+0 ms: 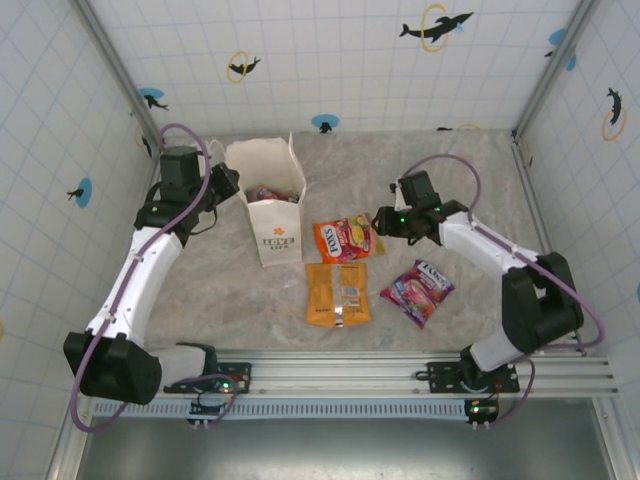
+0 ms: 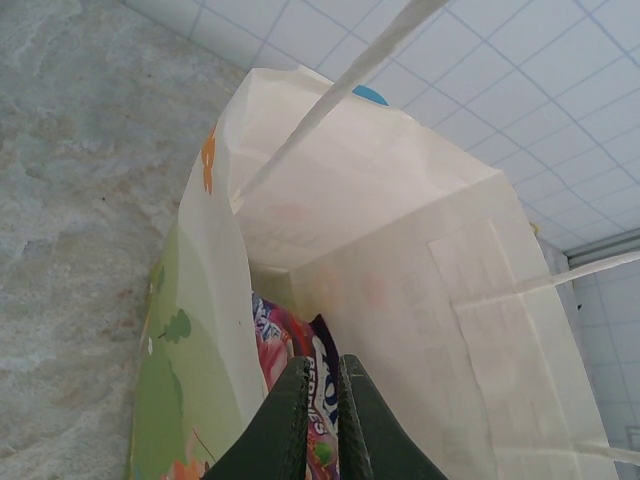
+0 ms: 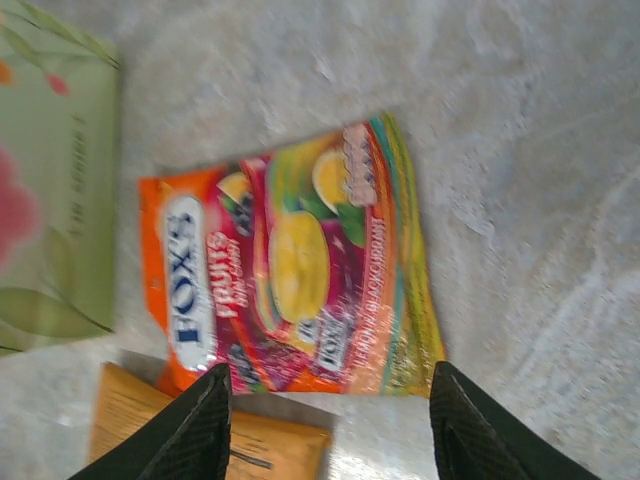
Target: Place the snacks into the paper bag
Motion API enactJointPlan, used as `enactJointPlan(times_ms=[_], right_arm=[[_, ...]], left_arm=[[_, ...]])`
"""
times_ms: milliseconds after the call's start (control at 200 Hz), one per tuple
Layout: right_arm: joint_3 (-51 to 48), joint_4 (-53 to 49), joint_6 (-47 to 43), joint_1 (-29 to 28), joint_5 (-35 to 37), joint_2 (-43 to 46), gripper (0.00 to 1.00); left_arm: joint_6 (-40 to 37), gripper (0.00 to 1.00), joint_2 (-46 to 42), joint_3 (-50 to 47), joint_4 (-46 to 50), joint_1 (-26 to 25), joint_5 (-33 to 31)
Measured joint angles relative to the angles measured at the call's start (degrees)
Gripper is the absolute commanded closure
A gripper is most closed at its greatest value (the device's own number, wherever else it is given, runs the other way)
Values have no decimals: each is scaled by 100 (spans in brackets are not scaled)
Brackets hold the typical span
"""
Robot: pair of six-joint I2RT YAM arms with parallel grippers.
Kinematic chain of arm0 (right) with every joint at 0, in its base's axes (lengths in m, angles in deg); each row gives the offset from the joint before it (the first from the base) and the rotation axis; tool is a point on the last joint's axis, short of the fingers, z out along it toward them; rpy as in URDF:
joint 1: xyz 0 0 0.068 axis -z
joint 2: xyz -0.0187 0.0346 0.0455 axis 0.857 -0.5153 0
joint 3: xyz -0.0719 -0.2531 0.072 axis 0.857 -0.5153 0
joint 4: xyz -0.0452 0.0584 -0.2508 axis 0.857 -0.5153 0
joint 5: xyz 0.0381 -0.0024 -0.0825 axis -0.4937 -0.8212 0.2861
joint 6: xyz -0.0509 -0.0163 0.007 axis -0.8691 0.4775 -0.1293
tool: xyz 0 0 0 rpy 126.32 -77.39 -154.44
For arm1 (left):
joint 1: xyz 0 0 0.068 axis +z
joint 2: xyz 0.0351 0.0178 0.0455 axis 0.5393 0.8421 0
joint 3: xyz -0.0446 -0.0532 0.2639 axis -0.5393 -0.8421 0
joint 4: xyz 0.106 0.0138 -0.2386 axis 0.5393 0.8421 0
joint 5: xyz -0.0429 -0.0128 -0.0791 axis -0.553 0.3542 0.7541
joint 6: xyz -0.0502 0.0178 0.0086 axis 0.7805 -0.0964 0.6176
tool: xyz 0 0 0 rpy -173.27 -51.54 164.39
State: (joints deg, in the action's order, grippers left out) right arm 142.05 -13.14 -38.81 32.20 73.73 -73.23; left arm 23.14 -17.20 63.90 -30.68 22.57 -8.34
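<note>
The right gripper (image 3: pixel 330 375) hangs with its jaws spread wide and empty over one edge of the red-orange Fox's fruit-candy packet (image 3: pixel 290 270). That packet lies flat just right of the white paper bag (image 1: pixel 275 215). An orange packet (image 1: pixel 337 293) lies just nearer, and a magenta packet (image 1: pixel 418 291) lies to the right of that. The left gripper (image 2: pixel 322 362) is clenched almost together on nothing visible. It sits at the bag's open mouth above purple packets (image 2: pixel 285 345) inside.
</note>
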Motion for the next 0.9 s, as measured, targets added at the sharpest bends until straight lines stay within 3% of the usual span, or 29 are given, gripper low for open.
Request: enactJointPlan(times_ms=[215, 490, 701, 901], right_arm=[[24, -684, 85, -573, -24, -52, 45], [-999, -1019, 1213, -1405, -227, 1178, 46], [-2354, -688, 2280, -1764, -463, 2063, 46], [-3108, 66, 2920, -1971, -721, 2107, 45]], left_arm=[[0, 87, -2, -13, -2, 0, -7], [0, 87, -7, -160, -46, -2, -4], [0, 87, -7, -188, -127, 0, 20], [2, 87, -7, -190, -144, 0, 96]])
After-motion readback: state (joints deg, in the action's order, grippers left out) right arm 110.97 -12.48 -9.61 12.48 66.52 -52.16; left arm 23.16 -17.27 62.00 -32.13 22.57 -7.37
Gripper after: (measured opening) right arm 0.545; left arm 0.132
